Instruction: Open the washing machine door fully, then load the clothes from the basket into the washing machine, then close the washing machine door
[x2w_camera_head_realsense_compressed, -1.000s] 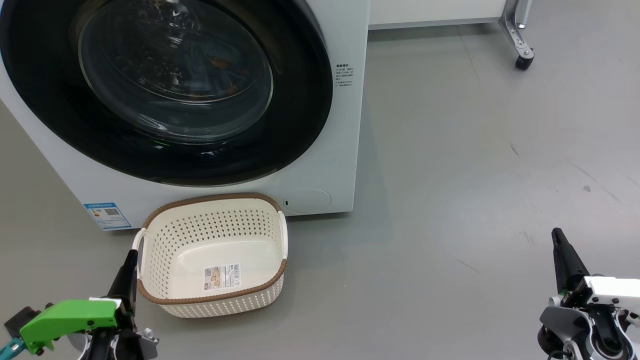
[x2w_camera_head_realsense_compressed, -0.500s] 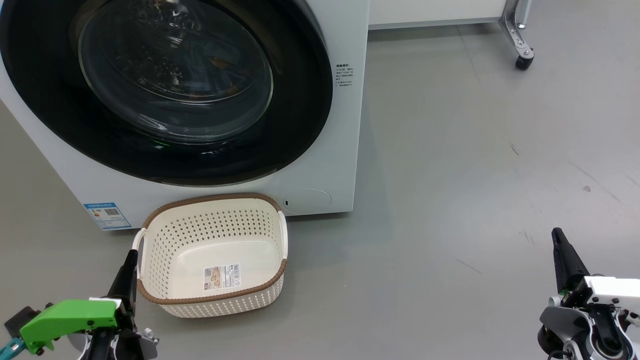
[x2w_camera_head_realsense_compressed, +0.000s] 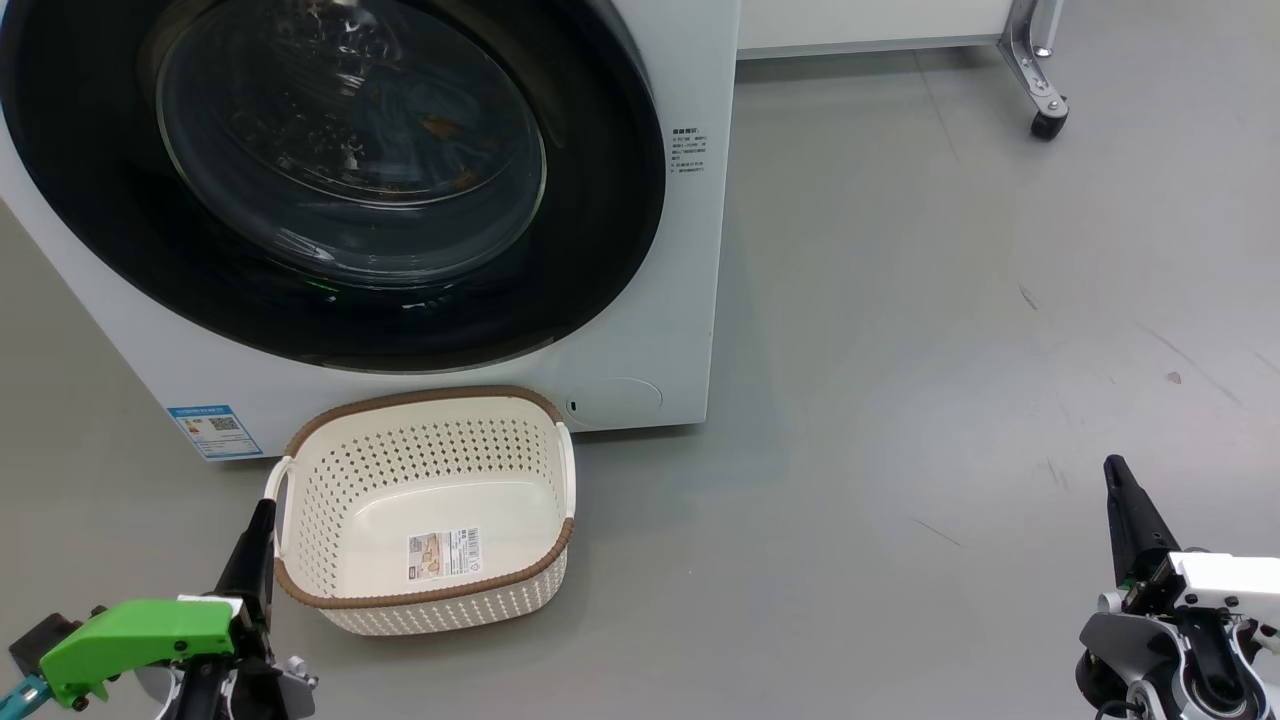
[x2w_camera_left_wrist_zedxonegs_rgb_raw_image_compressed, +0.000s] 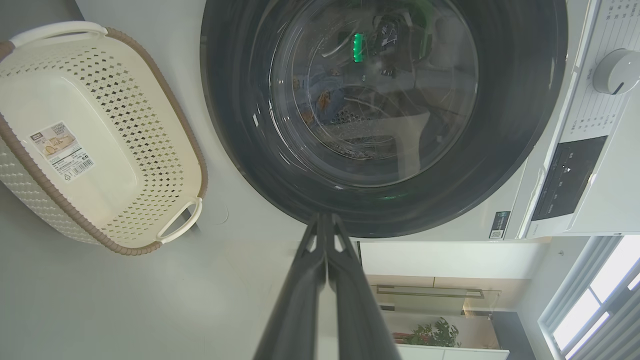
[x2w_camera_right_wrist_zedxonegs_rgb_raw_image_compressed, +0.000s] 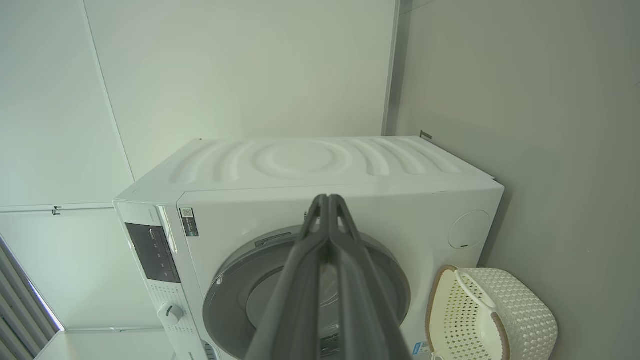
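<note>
The washing machine (x2w_camera_head_realsense_compressed: 690, 300) stands at the upper left with its door (x2w_camera_head_realsense_compressed: 600, 200) shut flat against the front. Behind the glass lie the clothes (x2w_camera_head_realsense_compressed: 440, 125), bluish with orange-brown marks, also visible in the left wrist view (x2w_camera_left_wrist_zedxonegs_rgb_raw_image_compressed: 320, 100). The basket (x2w_camera_head_realsense_compressed: 450, 610) sits on the floor before the machine, holding nothing but the sticker on its floor. My left gripper (x2w_camera_head_realsense_compressed: 264, 510) is shut just left of the basket, tips pointing at the door (x2w_camera_left_wrist_zedxonegs_rgb_raw_image_compressed: 510, 125). My right gripper (x2w_camera_head_realsense_compressed: 1113, 465) is shut far to the right, over bare floor, holding nothing.
A white frame's caster leg (x2w_camera_head_realsense_compressed: 1045, 110) stands at the back right. Grey floor spreads to the machine's right. The control panel and dial (x2w_camera_left_wrist_zedxonegs_rgb_raw_image_compressed: 617, 70) sit beside the door. A blue label (x2w_camera_head_realsense_compressed: 213, 430) marks the machine's lower front.
</note>
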